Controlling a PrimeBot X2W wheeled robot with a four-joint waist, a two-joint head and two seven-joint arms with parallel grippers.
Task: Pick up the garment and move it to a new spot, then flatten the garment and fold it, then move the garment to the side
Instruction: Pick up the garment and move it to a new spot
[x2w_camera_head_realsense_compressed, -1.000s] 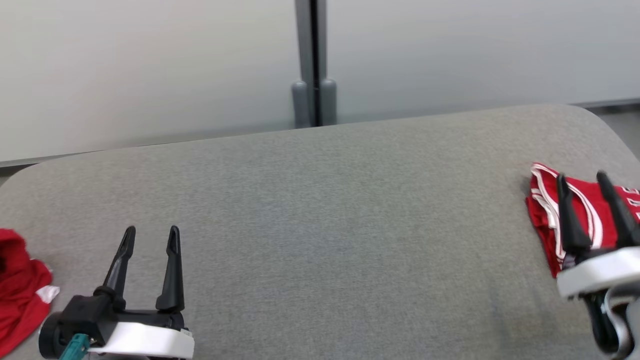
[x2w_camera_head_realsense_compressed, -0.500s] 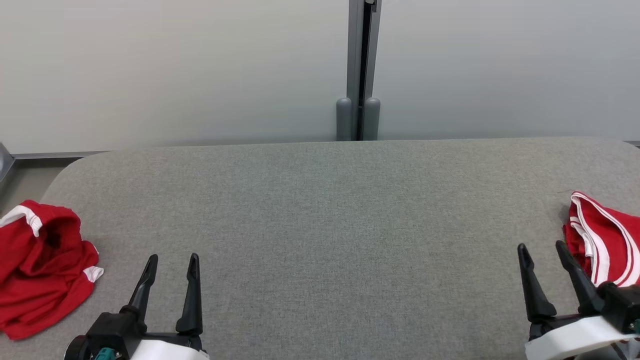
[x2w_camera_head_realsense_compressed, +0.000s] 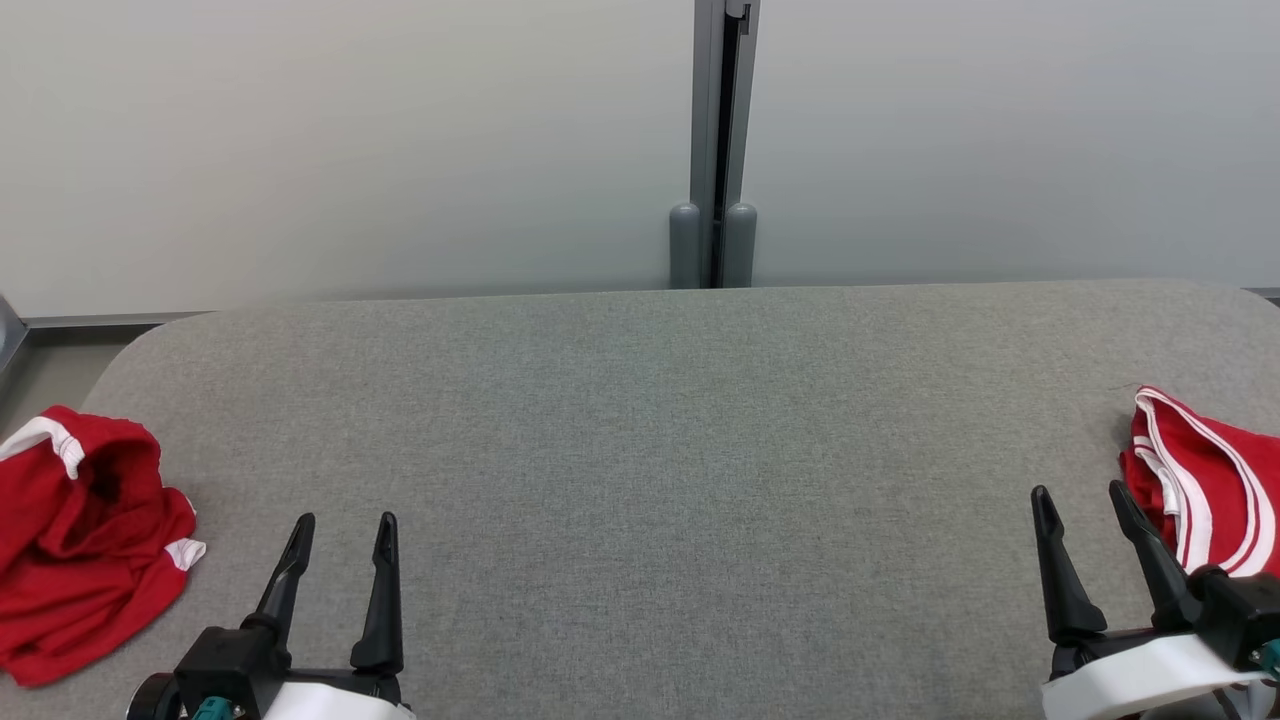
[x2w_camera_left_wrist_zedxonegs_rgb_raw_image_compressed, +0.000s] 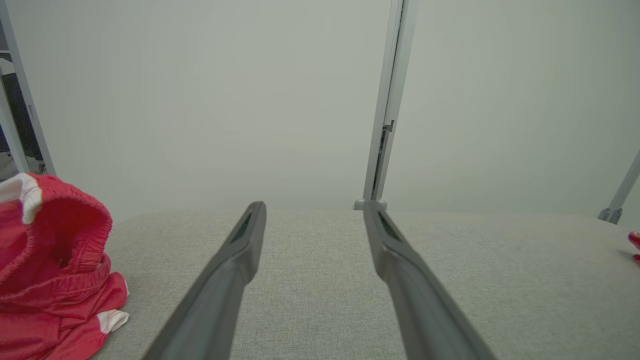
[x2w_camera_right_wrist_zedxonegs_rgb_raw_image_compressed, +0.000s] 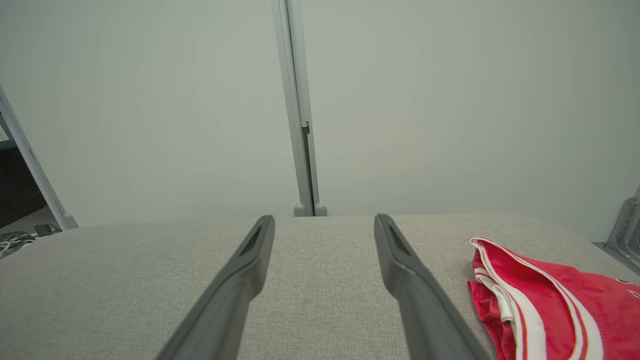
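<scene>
The grey bench (x2w_camera_head_realsense_compressed: 640, 450) carries a crumpled red garment (x2w_camera_head_realsense_compressed: 80, 560) at its left edge and a folded red garment (x2w_camera_head_realsense_compressed: 1210, 480) at its right edge. The left gripper (x2w_camera_head_realsense_compressed: 344, 525) and right gripper (x2w_camera_head_realsense_compressed: 1080, 495) hover over the near edge, fingers apart, empty.

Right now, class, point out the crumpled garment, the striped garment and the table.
crumpled garment (x2w_camera_head_realsense_compressed: 85, 560): head view, on its bunched red middle.
striped garment (x2w_camera_head_realsense_compressed: 1225, 485): head view, on the red cloth among its white stripes.
table (x2w_camera_head_realsense_compressed: 640, 480): head view, on the bare grey middle of its top.
</scene>
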